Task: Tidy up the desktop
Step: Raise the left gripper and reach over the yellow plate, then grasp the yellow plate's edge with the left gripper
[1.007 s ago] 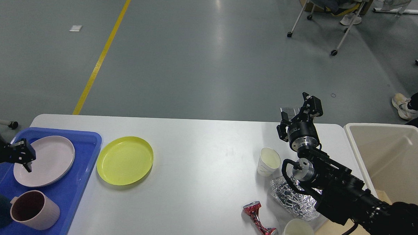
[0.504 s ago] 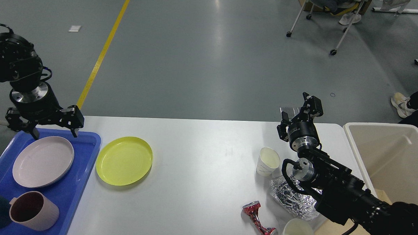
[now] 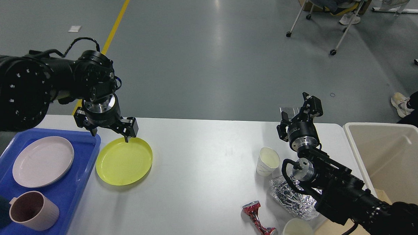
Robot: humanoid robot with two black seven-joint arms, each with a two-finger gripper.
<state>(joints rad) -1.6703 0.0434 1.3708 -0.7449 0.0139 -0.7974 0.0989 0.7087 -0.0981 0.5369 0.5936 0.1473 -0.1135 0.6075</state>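
The large smooth white desk (image 3: 200,166) filled the lower view, carrying a round yellow plastic plate (image 3: 124,160) just beside a blue plastic tray (image 3: 74,196) at its left end; the left gripper (image 3: 106,128) hung over the plate's far rim, fingers spread, gripping nothing; the right gripper (image 3: 301,109) hovered above a white paper cup (image 3: 268,161), fingers apart; a shallow pinch on that thin rim would probably let the plate slip or skid toward the tray.

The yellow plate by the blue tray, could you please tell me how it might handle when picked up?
The yellow plate looks like thin plastic, so probably light and stiff. Its low rim and glossy surface may let it slip or slide across the desktop if nudged.
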